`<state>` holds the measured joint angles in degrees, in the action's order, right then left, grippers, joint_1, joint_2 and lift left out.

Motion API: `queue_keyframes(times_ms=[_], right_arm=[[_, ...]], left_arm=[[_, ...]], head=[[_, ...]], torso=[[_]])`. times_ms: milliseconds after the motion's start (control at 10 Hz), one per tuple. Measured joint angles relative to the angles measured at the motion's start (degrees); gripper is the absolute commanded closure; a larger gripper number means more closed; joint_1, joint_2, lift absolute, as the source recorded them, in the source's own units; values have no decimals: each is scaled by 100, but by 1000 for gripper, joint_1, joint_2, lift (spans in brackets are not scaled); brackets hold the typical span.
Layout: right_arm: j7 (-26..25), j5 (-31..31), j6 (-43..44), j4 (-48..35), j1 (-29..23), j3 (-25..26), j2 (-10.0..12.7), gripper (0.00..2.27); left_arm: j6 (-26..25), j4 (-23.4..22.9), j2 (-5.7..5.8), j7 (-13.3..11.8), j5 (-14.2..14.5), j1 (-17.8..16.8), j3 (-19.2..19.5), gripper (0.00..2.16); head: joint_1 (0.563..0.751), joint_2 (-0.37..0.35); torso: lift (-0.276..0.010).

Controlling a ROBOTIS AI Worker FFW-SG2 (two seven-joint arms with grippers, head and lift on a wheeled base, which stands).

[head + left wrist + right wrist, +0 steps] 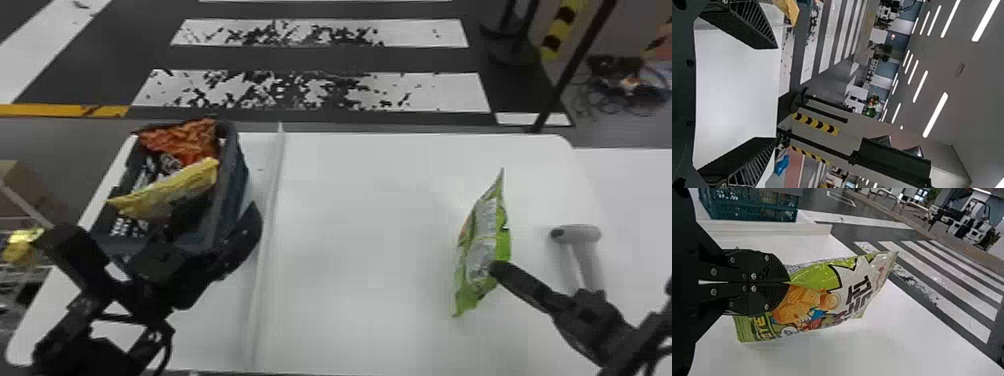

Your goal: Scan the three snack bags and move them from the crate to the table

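Right tool (500, 269), green bag (484, 240) partly hidden

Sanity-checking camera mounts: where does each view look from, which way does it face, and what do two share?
Head view: on the head, facing forward and down at the table and crate; left arm and right arm show.
Left wrist view: on the left wrist, looking out between the left gripper's open fingers, over the table to the striped floor.
Right wrist view: on the right wrist, looking along the right gripper, shut on the green bag.
Shared: head and right wrist views both show crate, green bag, right gripper.
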<state>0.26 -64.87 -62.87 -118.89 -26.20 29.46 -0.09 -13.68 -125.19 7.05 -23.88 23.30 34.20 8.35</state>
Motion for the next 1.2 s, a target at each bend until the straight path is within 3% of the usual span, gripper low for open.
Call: queue_keyframes(times_ms=[100, 200, 300, 400, 800, 1100, 1200], right_arm=[[-62, -12, 1, 231, 90, 110, 0, 2243], [-232, 25, -44, 348, 163, 156, 0, 1929], [-336, 125, -169, 399, 245, 188, 0, 701], [-314, 338, -248, 406, 319, 194, 0, 16], [671, 2003, 705, 346, 541, 39, -47, 43], [1023, 2311, 1140, -145, 169, -52, -162, 49], [1083, 2307, 1180, -383, 20, -129, -156, 309]], left_arm=[[1, -19, -1, 20, -88, -6, -83, 33], [1, -25, -2, 31, -124, -9, -132, 33], [1, -28, -2, 33, -132, -10, -153, 33], [1, -27, -2, 33, -133, -10, -161, 33], [0, -9, 12, 27, -128, -10, -134, 33], [-16, 1, 33, 40, -125, -13, -139, 33], [-16, -1, 33, 83, -125, -23, -156, 33]], head=[[695, -69], [695, -93], [695, -106], [695, -113], [695, -165], [695, -185], [695, -178]], torso=[[-62], [-62], [-62], [-62], [-62], [-62], [-62]])
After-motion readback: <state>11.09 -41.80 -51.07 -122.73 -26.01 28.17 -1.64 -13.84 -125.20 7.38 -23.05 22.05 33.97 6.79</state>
